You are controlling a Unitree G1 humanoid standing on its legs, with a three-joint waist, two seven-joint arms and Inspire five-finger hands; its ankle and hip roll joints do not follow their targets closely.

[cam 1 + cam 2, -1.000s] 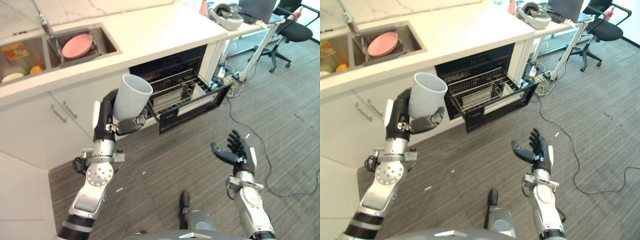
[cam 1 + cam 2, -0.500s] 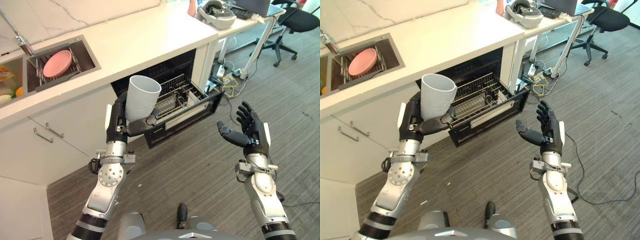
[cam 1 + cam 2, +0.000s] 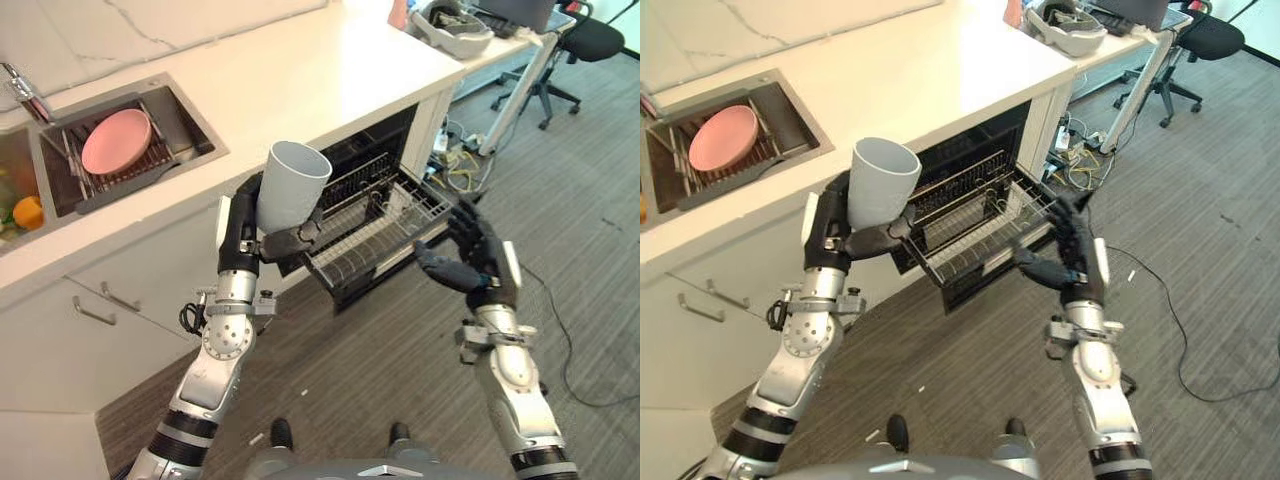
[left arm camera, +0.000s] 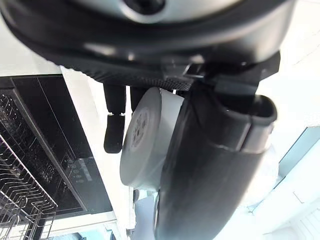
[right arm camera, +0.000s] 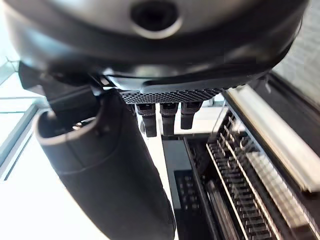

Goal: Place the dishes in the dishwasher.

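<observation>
The left hand [image 3: 245, 232] has fingers and thumb curled round a grey cup [image 3: 291, 186], held in the air at 9 o'clock from the open dishwasher [image 3: 385, 160]. The cup's long axis is near upright, mouth up and tipped slightly toward 1 o'clock. The right hand [image 3: 470, 258], fingers spread wide, sits at the front edge of the pulled-out wire rack [image 3: 372, 237]. A pink plate [image 3: 116, 141] lies in the sink [image 3: 190, 118] at 10 o'clock.

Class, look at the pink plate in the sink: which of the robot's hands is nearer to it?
Left. The left hand, holding the cup, is beside the counter, nearer the pink plate; the right hand is by the dishwasher rack.
</observation>
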